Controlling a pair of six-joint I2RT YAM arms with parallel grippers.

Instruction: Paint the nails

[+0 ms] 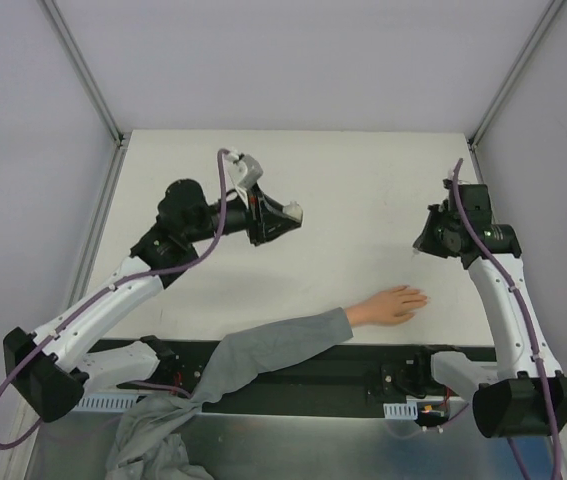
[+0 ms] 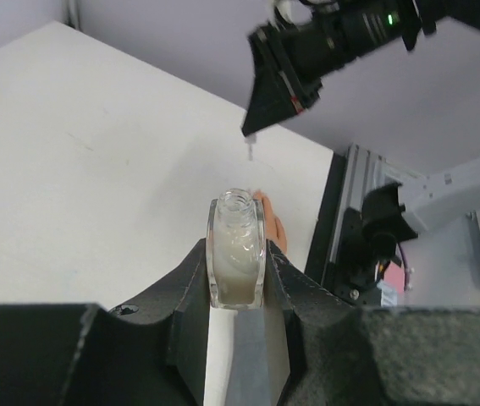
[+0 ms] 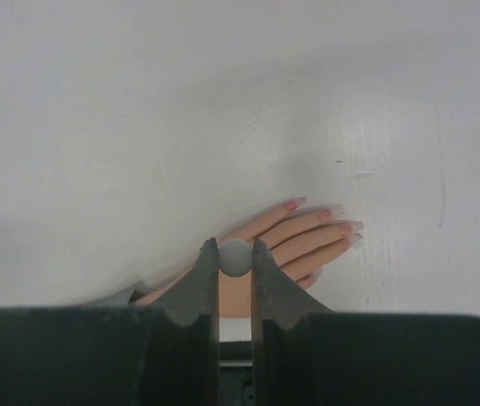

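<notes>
Left jaws: closed on one small clear bottle (image 2: 238, 254), uncapped, with its open mouth aimed mostly upward and well apart from the hand. Centre: one pale hand (image 1: 393, 305) lies flat, palm down, by the table's near edge, with one grey sleeve (image 1: 283, 340) trailing behind it. The nails (image 3: 324, 215) sit at the fingertips, which point toward the right arm. I count four fingers showing and cannot make out the thumb. Right jaws: clamped narrow on one round grey cap (image 3: 235, 258), with one thin brush tip (image 2: 250, 152) hanging below it, raised above the table and clear of the hand. Risks, as I judge them: the cap hides the tip from my right wrist view, so a descent could smear skin, since each nail is tiny. Tilting the open bottle could spill it.
</notes>
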